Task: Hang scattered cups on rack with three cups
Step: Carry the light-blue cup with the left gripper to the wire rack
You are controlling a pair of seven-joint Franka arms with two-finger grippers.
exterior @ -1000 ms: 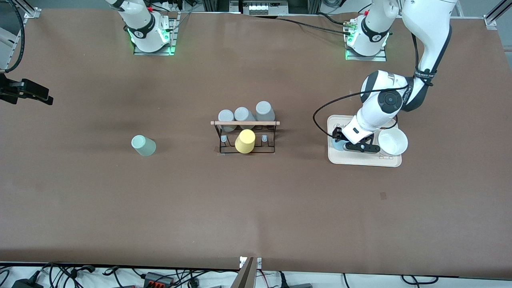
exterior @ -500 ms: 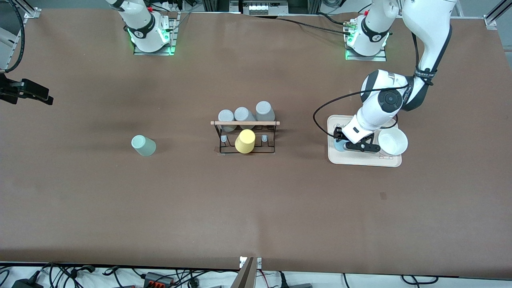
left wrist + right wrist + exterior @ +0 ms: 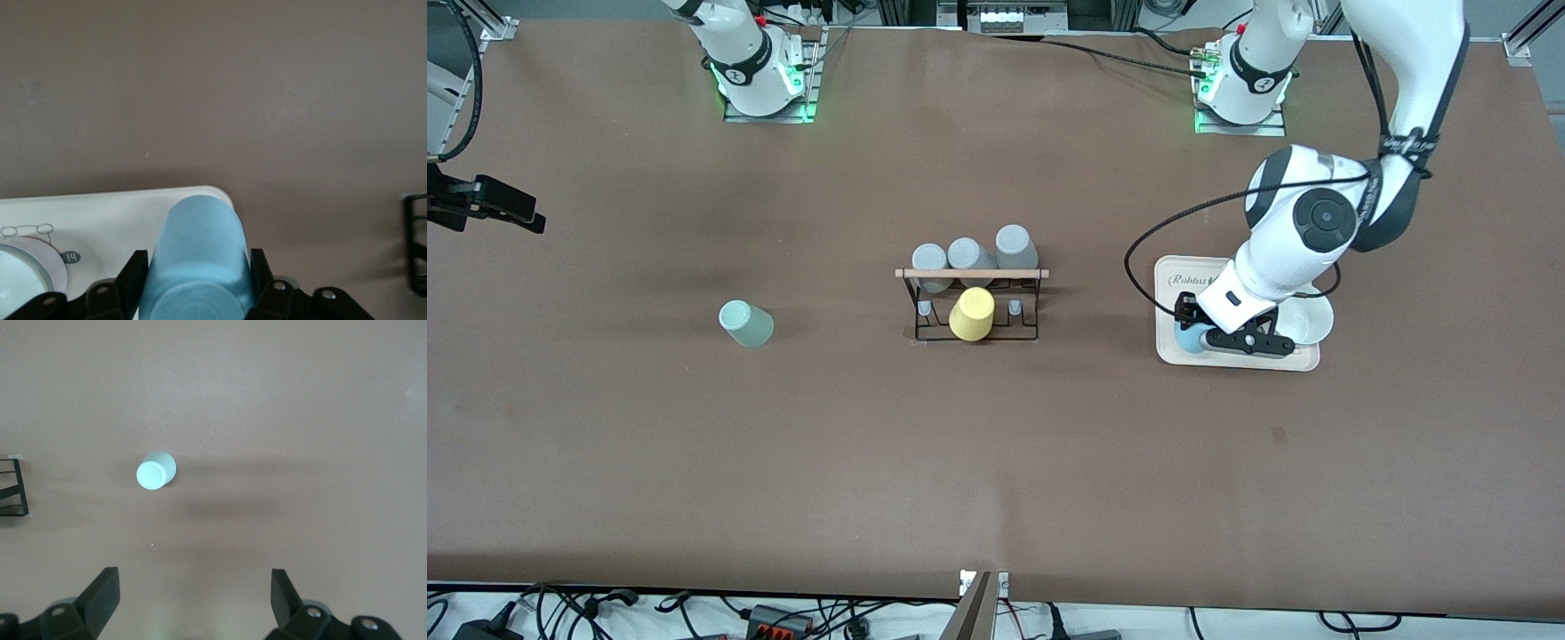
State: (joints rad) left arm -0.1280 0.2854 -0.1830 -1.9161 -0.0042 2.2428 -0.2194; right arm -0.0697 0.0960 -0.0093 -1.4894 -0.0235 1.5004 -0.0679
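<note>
While the front view had the left gripper (image 3: pixel 1199 338) down over the cream tray (image 3: pixel 1303 361), its jaws were clamped on the light blue cup (image 3: pixel 1187 339), with a white bowl (image 3: pixel 1309 322) just beside it on the same tray, the rack (image 3: pixel 972 307) sat mid-table toward the right arm's end from there, a black wire frame with a pale wooden rod, three grey tumblers (image 3: pixel 970 255) and a yellow tumbler (image 3: pixel 971 314) already on it, and the mint cup (image 3: pixel 744 324) stood well apart on the bare brown table (image 3: pixel 996 462), clearly the right arm's pick. Left wrist view showed the blue cup as smooth matte plastic, a plain taper with no handle, its long axis running straight out between the pads, so I'd guess it needs carrying over to a free peg. Right wrist view looked straight down on the mint cup, sitting well ahead of the right gripper (image 3: pixel 193 593), which hung over the table with jaws spread wide, that arm just waiting
</note>
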